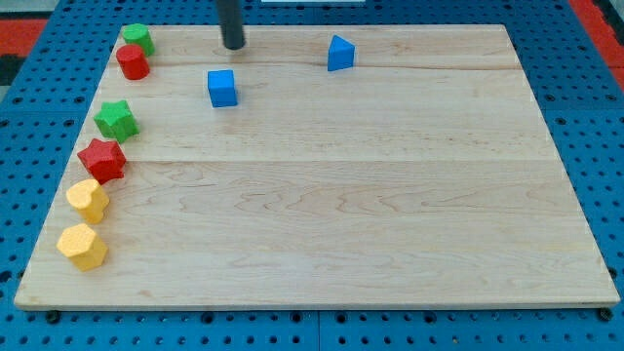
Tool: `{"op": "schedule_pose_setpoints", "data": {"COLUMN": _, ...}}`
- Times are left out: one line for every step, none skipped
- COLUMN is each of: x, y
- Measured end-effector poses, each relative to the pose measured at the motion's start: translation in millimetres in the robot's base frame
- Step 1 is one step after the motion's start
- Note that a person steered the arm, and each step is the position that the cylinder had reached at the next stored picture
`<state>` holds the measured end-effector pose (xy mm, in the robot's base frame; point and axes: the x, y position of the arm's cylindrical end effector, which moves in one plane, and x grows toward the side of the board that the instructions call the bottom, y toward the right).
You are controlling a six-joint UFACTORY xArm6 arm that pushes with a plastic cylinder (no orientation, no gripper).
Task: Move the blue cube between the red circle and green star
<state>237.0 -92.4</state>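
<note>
The blue cube (222, 88) sits on the wooden board in the upper left part of the view. The red circle (133, 62) is a red cylinder near the top left, just below a green block (137, 39). The green star (117, 120) lies lower on the left edge. My tip (233, 46) is at the view's top, a little above and slightly right of the blue cube, apart from it. The cube is to the right of the gap between the red circle and the green star.
A blue triangular block (340, 54) sits at the top, right of my tip. A red star (101, 160), a yellow heart (88, 200) and a yellow hexagon (82, 246) run down the left edge. The board (390, 195) is bounded by a blue pegboard surround.
</note>
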Motion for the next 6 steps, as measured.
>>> {"op": "schedule_pose_setpoints", "data": {"x": 27, "y": 31}}
{"op": "schedule_pose_setpoints", "data": {"x": 67, "y": 33}}
{"op": "schedule_pose_setpoints", "data": {"x": 80, "y": 29}}
{"op": "schedule_pose_setpoints", "data": {"x": 97, "y": -26}}
{"op": "schedule_pose_setpoints", "data": {"x": 97, "y": -67}}
{"op": "schedule_pose_setpoints", "data": {"x": 89, "y": -80}}
